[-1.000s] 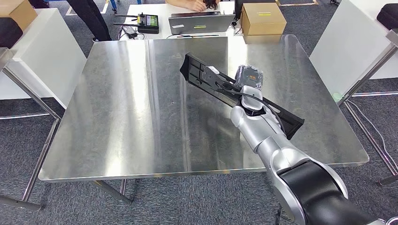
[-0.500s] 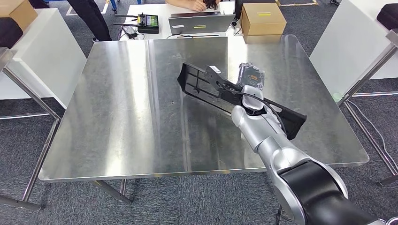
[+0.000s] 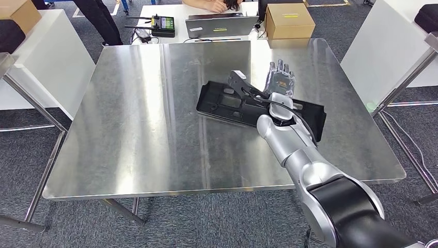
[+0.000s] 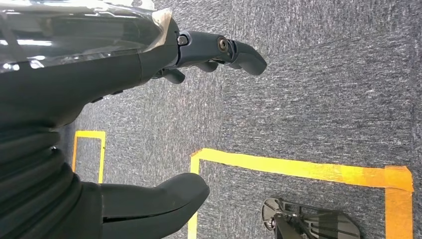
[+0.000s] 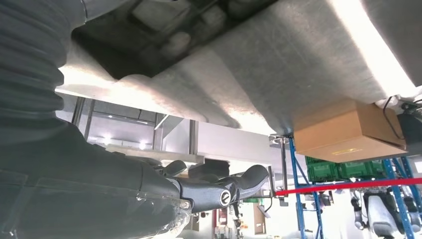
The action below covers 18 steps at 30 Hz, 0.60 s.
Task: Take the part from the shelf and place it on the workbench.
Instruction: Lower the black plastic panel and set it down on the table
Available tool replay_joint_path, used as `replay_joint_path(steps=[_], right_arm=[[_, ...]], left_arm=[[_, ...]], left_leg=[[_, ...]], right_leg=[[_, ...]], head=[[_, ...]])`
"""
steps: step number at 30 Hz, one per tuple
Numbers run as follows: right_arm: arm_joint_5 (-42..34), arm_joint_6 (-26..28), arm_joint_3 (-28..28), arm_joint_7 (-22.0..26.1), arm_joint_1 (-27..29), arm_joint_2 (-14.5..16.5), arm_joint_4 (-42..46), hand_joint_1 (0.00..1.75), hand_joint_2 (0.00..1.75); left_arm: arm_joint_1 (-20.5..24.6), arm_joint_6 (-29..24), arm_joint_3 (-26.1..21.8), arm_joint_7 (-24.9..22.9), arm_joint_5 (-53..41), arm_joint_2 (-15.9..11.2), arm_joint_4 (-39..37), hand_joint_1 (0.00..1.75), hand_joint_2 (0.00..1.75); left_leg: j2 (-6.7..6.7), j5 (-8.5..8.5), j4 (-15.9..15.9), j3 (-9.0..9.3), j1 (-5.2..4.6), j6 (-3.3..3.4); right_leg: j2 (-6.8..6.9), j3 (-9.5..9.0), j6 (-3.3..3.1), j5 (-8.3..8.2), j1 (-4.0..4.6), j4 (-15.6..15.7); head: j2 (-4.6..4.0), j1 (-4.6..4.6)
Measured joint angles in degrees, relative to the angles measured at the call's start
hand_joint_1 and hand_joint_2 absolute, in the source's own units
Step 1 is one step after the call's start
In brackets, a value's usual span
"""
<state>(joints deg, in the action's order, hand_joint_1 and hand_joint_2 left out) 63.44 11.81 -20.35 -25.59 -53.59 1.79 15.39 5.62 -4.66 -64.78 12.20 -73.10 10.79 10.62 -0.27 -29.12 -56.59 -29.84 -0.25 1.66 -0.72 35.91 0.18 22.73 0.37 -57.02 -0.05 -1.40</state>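
The robot's right hand (image 3: 279,80) is above centre in the head view, at the end of a silver arm that rises from the lower right corner. Its fingers are spread apart and point toward the top of the frame, and it holds nothing. In the right wrist view the same hand (image 5: 219,191) shows dark fingers extended, with nothing between them.

Just below and to the left of that hand lies the part (image 3: 258,107), a long, flat black piece with moulded recesses. It rests on the workbench (image 3: 144,119), a shiny steel table that fills the middle of the frame. The part runs from the centre toward the right, and the forearm crosses over its right half.

Beyond the workbench, along the top edge, a cardboard box (image 3: 288,20) sits right of centre, a laptop (image 3: 222,25) at centre, and a handheld controller with a lit screen (image 3: 162,25) to its left.

In the left wrist view the left hand (image 4: 149,89) hangs over grey carpet marked with yellow tape (image 4: 298,167). Its thumb and fingers are apart and empty.
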Motion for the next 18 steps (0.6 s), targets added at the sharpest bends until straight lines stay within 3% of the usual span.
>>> replay_joint_path(steps=[1, 5, 18], right_arm=[[0.2, 0.0, 0.2, 0.0, 0.0, 0.0, 0.0, 0.0, 1.75], [0.7, 0.0, 0.7, -0.1, -0.1, -0.2, 0.0, 0.0, 1.75], [-0.9, -2.7, 7.3, -1.1, -1.6, -2.0, 0.0, 0.0, 1.75]], left_arm=[[0.0, 0.0, 0.0, 0.0, 0.0, 0.0, 0.0, 0.0, 1.75], [0.0, -0.2, 0.0, 0.0, 0.0, -0.1, 0.0, 0.0, 0.0], [0.1, -1.1, 0.0, 0.0, -0.7, -0.3, 0.0, 0.0, 0.0]], left_leg=[[0.0, 0.0, 0.0, 0.0, 0.0, 0.0], [0.0, 0.0, 0.0, 0.01, 0.0, 0.0], [0.01, -0.01, 0.0, 0.0, -0.02, 0.01]], right_leg=[[0.0, 0.0, 0.0, 0.0, 0.0, 0.0], [0.0, 0.0, 0.0, 0.0, 0.0, 0.0], [-0.01, -0.01, 0.0, 0.0, -0.01, 0.0]], head=[[0.0, 0.0], [0.01, 0.0], [0.01, 0.0]])
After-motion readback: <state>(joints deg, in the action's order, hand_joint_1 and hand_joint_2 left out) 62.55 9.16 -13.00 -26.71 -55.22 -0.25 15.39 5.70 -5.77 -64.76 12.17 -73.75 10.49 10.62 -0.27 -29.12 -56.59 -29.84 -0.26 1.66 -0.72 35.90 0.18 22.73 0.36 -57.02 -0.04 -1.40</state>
